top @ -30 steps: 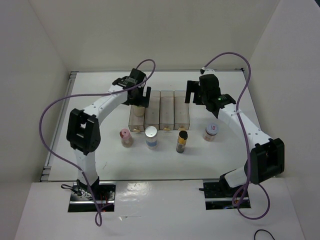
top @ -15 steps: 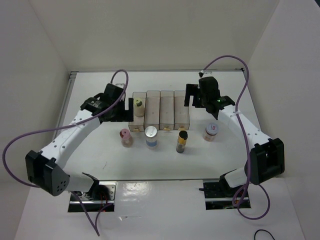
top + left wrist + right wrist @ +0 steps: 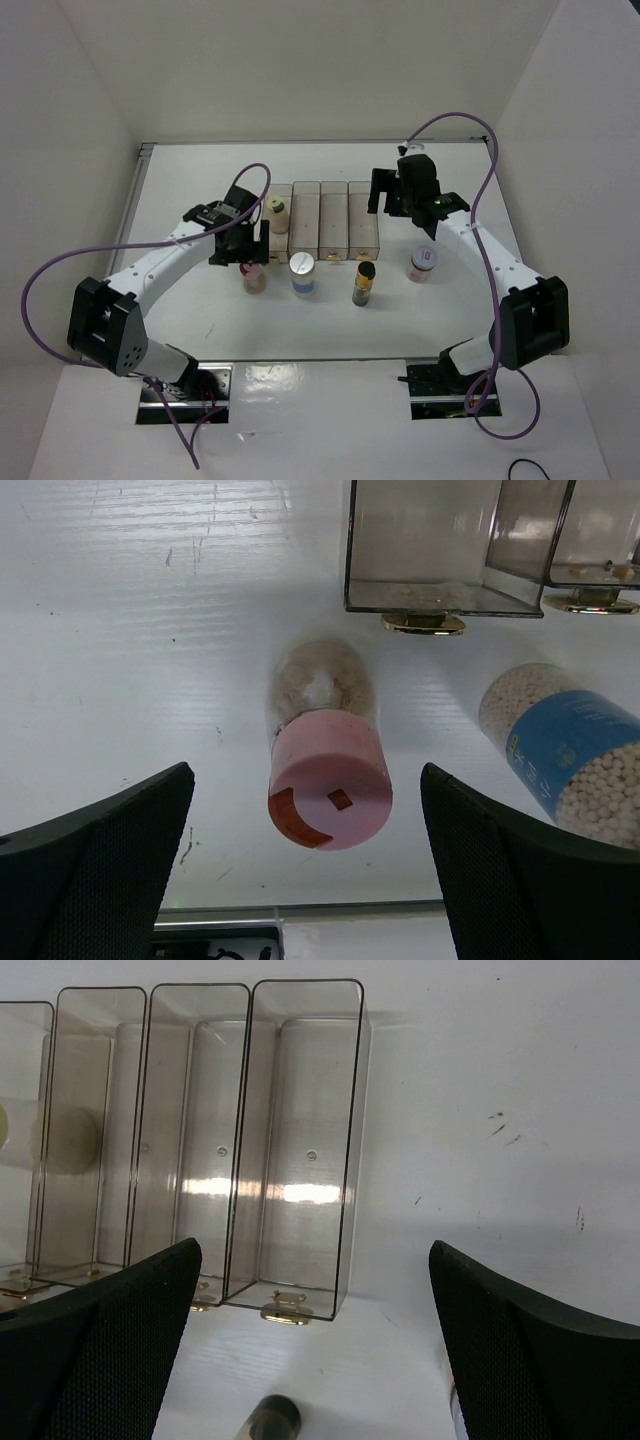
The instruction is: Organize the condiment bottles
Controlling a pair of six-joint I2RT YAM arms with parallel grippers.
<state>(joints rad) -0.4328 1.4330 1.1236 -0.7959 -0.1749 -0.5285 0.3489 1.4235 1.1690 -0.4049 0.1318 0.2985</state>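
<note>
The beige bottle with the yellow-green cap (image 3: 278,213) stands in the leftmost compartment of the clear rack (image 3: 334,225). In front of the rack stand the pink-cap bottle (image 3: 253,277), the white-cap bottle with a blue label (image 3: 302,273), the slim amber dark-cap bottle (image 3: 364,283) and the red-marked white-cap bottle (image 3: 423,263). My left gripper (image 3: 243,247) is open and empty just above the pink-cap bottle (image 3: 328,780), one finger on each side. My right gripper (image 3: 396,196) is open and empty at the rack's right end (image 3: 300,1140).
The blue-label bottle (image 3: 575,760) lies close to my left gripper's right finger (image 3: 500,870). The dark cap (image 3: 273,1418) shows below the rack in the right wrist view. White walls enclose the table on three sides.
My left gripper left the yellow-green-cap bottle in the leftmost compartment, drew back to the left, then came forward over the pink-cap bottle. The right arm has barely moved.
</note>
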